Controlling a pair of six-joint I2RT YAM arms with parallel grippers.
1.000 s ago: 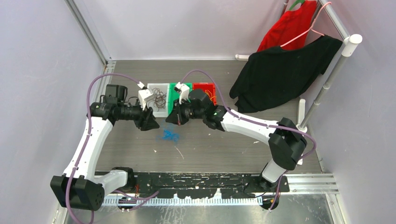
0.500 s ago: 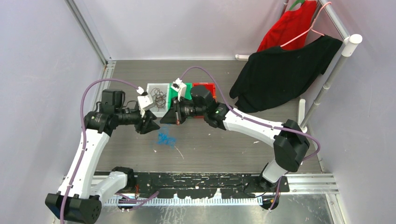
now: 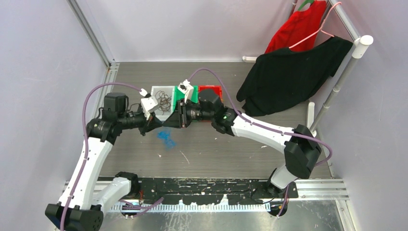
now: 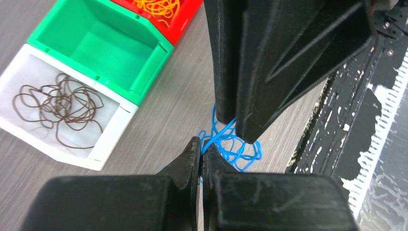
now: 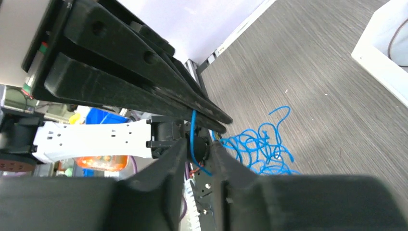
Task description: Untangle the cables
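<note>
The left hand [image 4: 200,144] is pressed together, its black fingers meeting flat with no gap, and it pinches a strand of the blue cable [image 4: 235,147] at the tips; a second ago these fingers stood about half spread, so the pinch is new; the right hand [image 5: 197,144] comes at it tip to tip, its fingers a little parted where they were closed before, and one blue strand runs down from the left hand's tips through that narrow gap; in the top view the two hands meet above the desk [image 3: 216,149], whereas a second ago a small gap lay between them; the left arm has also swung its elbow outward and its forearm more upright in that view; the rest of the blue cable lies as a loose heap of loops on the desk just below and near the hands, and that heap now sits a little more to the left than it did earlier; beyond the hands three bins stand in a row, unchanged; the white bin [image 4: 106,149] holds the brown cable [image 4: 62,103] in tangled loops, the green bin [image 4: 144,79] beside it shows only its floor, and the red bin [image 4: 185,14] holds the orange cable [image 4: 156,7]; far to the right a black garment [image 3: 288,77] hangs as before.
</note>
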